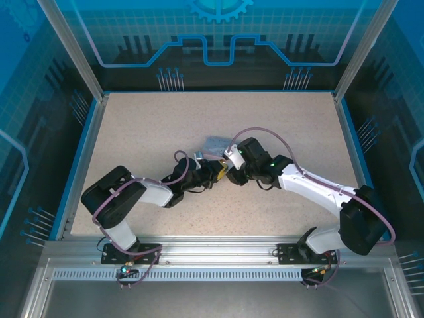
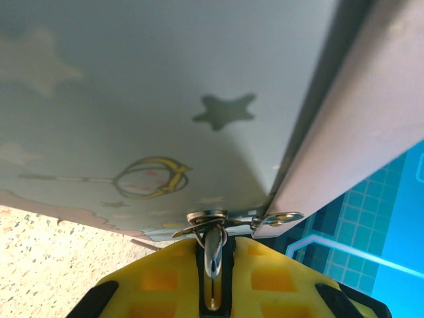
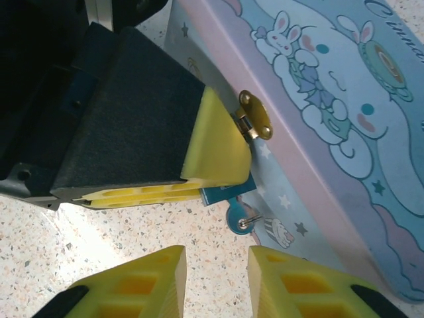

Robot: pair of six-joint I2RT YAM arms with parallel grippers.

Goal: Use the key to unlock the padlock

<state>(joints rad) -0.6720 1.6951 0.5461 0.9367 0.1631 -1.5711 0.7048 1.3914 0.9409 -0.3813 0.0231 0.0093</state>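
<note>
The left fingers [image 2: 165, 278] are pinched shut on the padlock [image 2: 212, 248]. It hangs from the hasp [image 2: 209, 217] on the front wall of the tin [image 2: 165, 99], at bottom centre of the left wrist view. In the right wrist view a teal corner pokes out under those fingers. Just below it, near centre frame, sits a small round teal-tinted piece with a metal bit. This looks like the key [image 3: 238, 222], though it is too small to tell whether it is seated in the lock. The right fingers [image 3: 149, 281] stand part-open at the bottom edge with nothing between them, over bare worktop [image 3: 132, 232] just short of the key.

The step in hand, as I judge it, is taking the key's head. Slide the right fingers forward low and straight, so the round head lands between them and not the tin's wall. Close gently, then twist about the key's own axis. The left grip should be firm so the lock does not swing with the turn. The main risk is nudging the key aside before closing.
</note>
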